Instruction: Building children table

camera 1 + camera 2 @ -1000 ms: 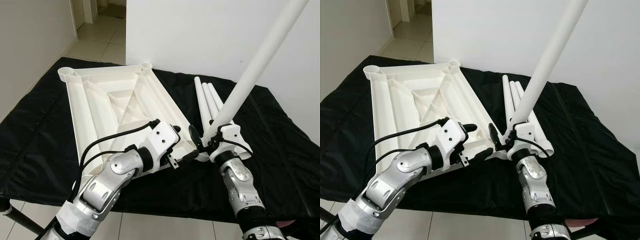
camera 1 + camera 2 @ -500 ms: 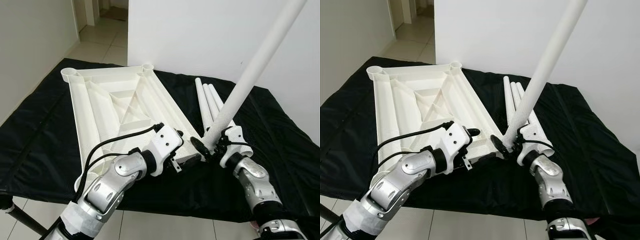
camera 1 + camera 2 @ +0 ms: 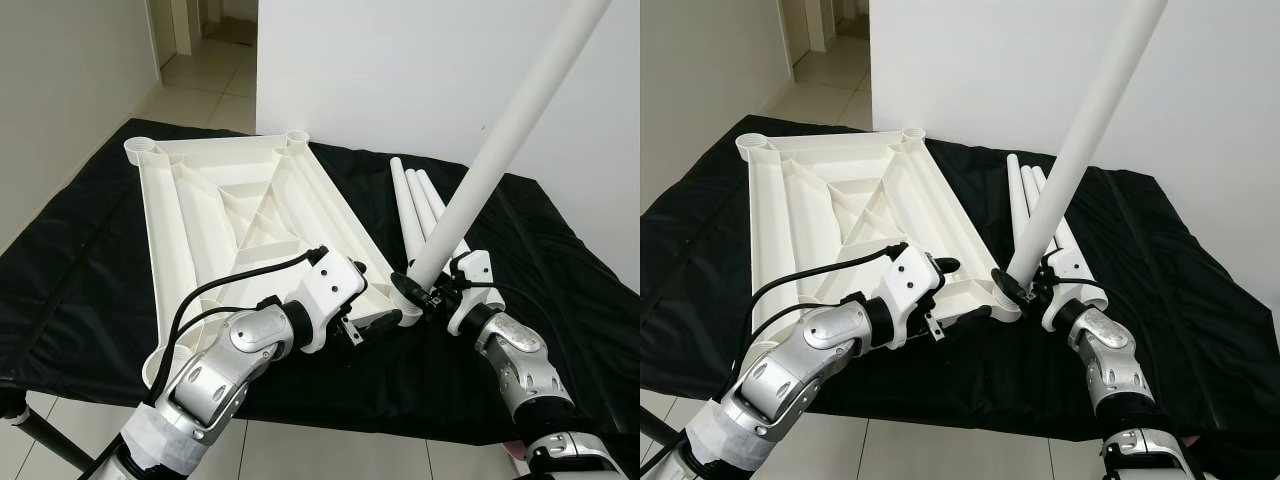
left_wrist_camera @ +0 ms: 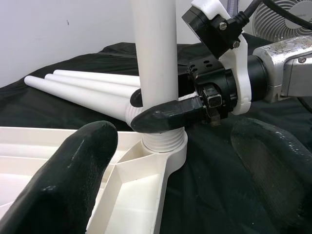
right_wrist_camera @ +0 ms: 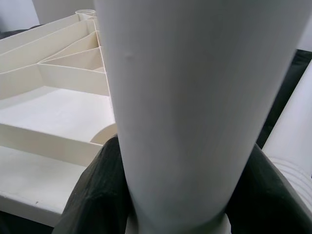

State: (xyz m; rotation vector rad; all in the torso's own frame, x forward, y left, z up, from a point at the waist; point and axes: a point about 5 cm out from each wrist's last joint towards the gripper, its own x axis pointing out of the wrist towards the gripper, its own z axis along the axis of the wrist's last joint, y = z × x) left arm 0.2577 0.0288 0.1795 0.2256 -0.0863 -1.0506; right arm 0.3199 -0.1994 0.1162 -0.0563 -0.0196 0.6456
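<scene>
So the big black cloth (image 3: 90, 260) covers the whole counter. On it, left of center, the white plastic tabletop (image 3: 215, 215) lies upside down, so you see diagonal ribs and a round leg socket at each corner. The long white leg (image 3: 500, 150) stands tilted up to the right, its threaded end sitting right at the near right socket (image 4: 165, 146). Three spare legs (image 3: 420, 205) lie side by side just right of the tabletop. The right gripper (image 3: 425, 292) is clamped around that leg low down. The left gripper (image 4: 170, 170) is spread wide around the same corner, one finger over the tabletop edge.
</scene>
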